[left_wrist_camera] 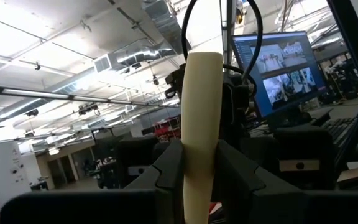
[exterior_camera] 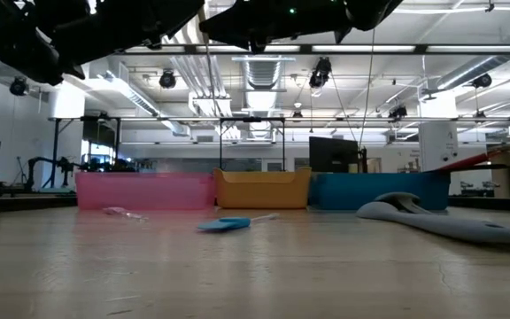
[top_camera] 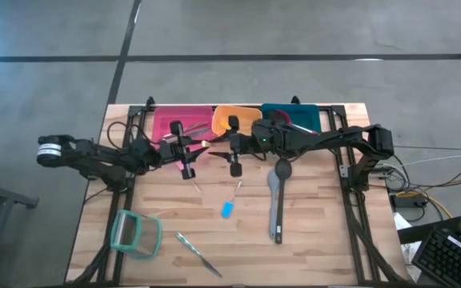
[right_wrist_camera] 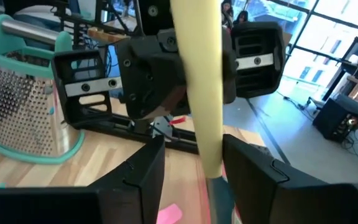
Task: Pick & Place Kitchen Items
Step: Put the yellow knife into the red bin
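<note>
Judging from the left wrist view, the left gripper [left_wrist_camera: 201, 168] had its fingers pressed onto a cream-handled utensil [left_wrist_camera: 202, 112], pinching it upright between them. In the right wrist view the right gripper [right_wrist_camera: 194, 162] stood spread about the same handle with a gap showing on one side, not yet clamped. This read as a handover in mid-air, above the table's middle and just in front of the bins. To do it well, the right fingers would probably need to centre on the handle and close fully before the left let go. The left would then open without twisting, so the slim, smooth handle would not swing or slip. Lower on the table lay a small pink piece [top_camera: 188, 170] under the left gripper, a blue piece [top_camera: 227, 210] and a long grey spatula [top_camera: 276, 200]. A metal knife [top_camera: 197, 254] and the teal-rimmed grater [top_camera: 134, 234] sat nearer the front edge, all well apart from the exchange; a dropped utensil could land among them. Beyond the grippers stood the pink bin [top_camera: 165, 120], orange bin [top_camera: 246, 114] and teal bin [top_camera: 306, 116] in a row. Which of them the utensil belonged in could not be told.
</note>
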`<state>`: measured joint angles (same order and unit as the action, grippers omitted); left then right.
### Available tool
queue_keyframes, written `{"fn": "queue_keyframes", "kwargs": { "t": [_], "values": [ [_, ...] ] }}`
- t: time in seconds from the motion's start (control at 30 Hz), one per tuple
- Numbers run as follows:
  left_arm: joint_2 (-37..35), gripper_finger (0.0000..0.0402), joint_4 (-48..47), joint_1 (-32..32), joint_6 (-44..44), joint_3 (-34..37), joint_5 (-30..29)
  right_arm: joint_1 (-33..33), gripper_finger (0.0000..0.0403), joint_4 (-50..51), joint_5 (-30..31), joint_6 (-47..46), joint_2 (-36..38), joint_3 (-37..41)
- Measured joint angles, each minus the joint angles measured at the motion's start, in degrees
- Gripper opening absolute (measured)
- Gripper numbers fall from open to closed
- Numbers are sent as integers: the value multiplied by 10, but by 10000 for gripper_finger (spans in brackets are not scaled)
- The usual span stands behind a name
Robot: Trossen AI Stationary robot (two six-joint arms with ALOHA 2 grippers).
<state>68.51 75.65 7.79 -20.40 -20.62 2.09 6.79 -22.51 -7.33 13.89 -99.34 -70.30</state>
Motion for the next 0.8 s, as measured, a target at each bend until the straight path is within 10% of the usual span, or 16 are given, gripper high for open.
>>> {"fn": "queue_keyframes", "kwargs": {
  "t": [0.8],
  "values": [
    [-1,67,-1,0,17,-3,24,2,31,-15,-2,5,-3,-7]
  ]
}}
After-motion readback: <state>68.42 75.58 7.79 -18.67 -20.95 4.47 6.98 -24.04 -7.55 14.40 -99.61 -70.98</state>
